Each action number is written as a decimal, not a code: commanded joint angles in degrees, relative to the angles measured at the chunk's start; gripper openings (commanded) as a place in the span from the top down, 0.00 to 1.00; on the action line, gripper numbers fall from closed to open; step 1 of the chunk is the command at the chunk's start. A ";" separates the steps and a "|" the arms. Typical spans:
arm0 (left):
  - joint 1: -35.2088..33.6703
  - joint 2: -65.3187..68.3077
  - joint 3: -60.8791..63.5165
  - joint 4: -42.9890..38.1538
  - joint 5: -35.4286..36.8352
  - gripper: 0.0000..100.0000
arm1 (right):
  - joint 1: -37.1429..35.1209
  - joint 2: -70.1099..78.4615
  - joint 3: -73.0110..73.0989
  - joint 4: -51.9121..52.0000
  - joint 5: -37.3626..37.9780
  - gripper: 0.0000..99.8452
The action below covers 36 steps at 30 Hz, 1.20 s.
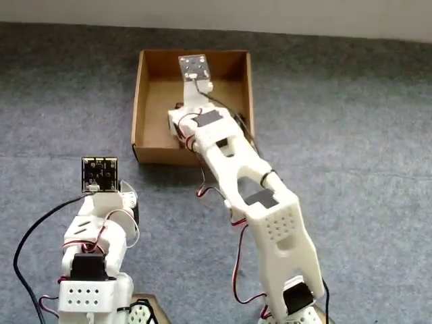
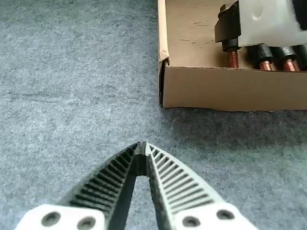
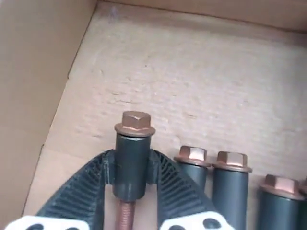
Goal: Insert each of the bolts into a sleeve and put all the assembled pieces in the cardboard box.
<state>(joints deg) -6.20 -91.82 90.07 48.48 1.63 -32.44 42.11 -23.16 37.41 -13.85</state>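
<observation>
The cardboard box (image 1: 144,101) stands at the back of the grey carpet. My right gripper (image 3: 130,170) reaches into it, shut on an assembled piece (image 3: 132,158): a dark sleeve with a copper bolt through it. At least four more assembled pieces (image 3: 230,179) lie side by side on the box floor beside it, and their threaded ends (image 2: 276,60) show over the box (image 2: 230,88) wall under the right arm (image 2: 268,21). My left gripper (image 2: 143,146) is shut and holds nothing; it hovers over the carpet just in front of the box's near left corner, on the left arm (image 1: 101,202).
The right arm (image 1: 236,169) stretches from the front edge across the box's near wall. Grey carpet (image 1: 351,135) lies open to the left and right of the box. Cables (image 1: 27,243) loop beside the left arm's base.
</observation>
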 commanded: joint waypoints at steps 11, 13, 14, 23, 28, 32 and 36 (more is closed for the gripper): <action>-0.40 -0.57 -0.40 -0.26 -0.44 0.99 | 2.07 1.10 -3.56 2.68 0.18 0.99; -0.40 -0.57 -0.48 -0.26 -0.44 0.99 | 2.07 1.10 -3.56 4.97 0.18 0.99; -0.40 -0.57 -0.48 -0.26 -0.44 0.99 | 2.07 1.19 -3.56 5.85 0.18 0.99; -0.57 -0.57 -0.57 -0.26 -0.44 0.99 | 1.98 1.01 -5.76 6.64 0.18 0.96; -0.57 -0.57 -0.57 -0.26 -0.44 0.99 | 1.80 0.84 -6.20 6.73 0.35 0.81; -0.57 -0.57 -0.57 -0.26 -0.44 0.99 | 1.80 0.48 -8.75 8.92 0.44 0.81; -0.57 -0.57 -0.57 -0.26 -0.44 0.99 | 2.07 -2.24 -13.93 15.43 0.44 0.81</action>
<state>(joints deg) -6.20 -91.82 90.07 48.48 1.63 -31.65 43.96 -31.87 49.19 -14.02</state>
